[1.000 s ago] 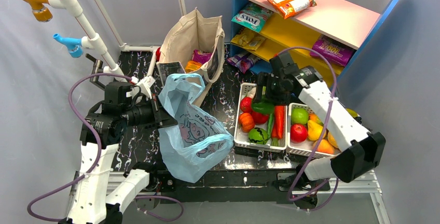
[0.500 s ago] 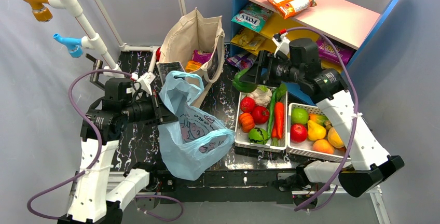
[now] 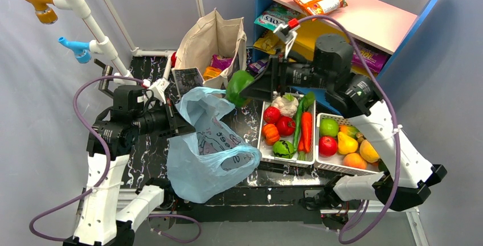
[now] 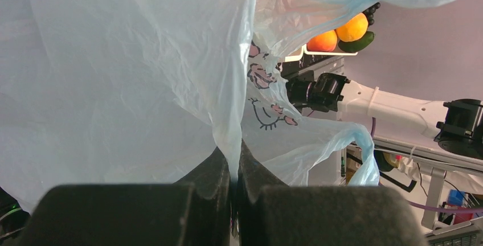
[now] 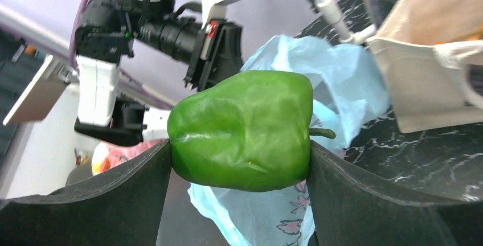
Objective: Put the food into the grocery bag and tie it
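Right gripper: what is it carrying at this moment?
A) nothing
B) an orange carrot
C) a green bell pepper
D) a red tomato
C: in the right wrist view, a green bell pepper sits clamped between the two fingers of the right gripper, close to the light-blue plastic bag.

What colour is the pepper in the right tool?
Green; pepper shows clearest in right wrist view.

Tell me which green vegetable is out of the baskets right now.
The green pepper, clamped between the right fingers near the blue bag; the other greens lie in the baskets.
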You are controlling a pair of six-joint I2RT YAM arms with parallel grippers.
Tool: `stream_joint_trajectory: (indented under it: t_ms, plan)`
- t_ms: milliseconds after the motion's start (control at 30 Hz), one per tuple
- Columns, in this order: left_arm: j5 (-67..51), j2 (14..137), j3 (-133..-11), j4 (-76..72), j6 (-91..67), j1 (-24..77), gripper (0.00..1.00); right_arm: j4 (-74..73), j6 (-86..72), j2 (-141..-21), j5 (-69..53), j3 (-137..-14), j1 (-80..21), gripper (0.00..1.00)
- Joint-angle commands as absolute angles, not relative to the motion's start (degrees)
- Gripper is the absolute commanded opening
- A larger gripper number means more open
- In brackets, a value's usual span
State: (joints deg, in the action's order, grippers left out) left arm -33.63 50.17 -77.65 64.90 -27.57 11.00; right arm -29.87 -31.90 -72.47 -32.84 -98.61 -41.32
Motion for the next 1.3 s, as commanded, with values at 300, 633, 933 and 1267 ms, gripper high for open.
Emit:
stream_joint_trajectory:
  t_ms: [300,633,933,1267]
  plan:
    - [-34.2,47.8,-78.2,66.6,-28.0,11.2,0.00,-32.1,-19.3,-81.8,-30.2,-103.2,-56.0,0.49]
    - [-33.5,46.3,-77.7,66.5,-29.1,11.2,0.00,-37.7,-13.4,-88.3,-28.2,-110.3,-62.2,0.72]
    - [-33.1,46.1,-78.4,67.1,-29.4,11.2,0.00,-52.8,-1.2,-95.4,-19.0,-117.6,-66.5,0.82]
    - [-33.4,46.6,-79.1,67.1,-29.4,11.2,0.00,-50.8,3.4,-94.8,-14.3,-111.4,-68.7,0.86]
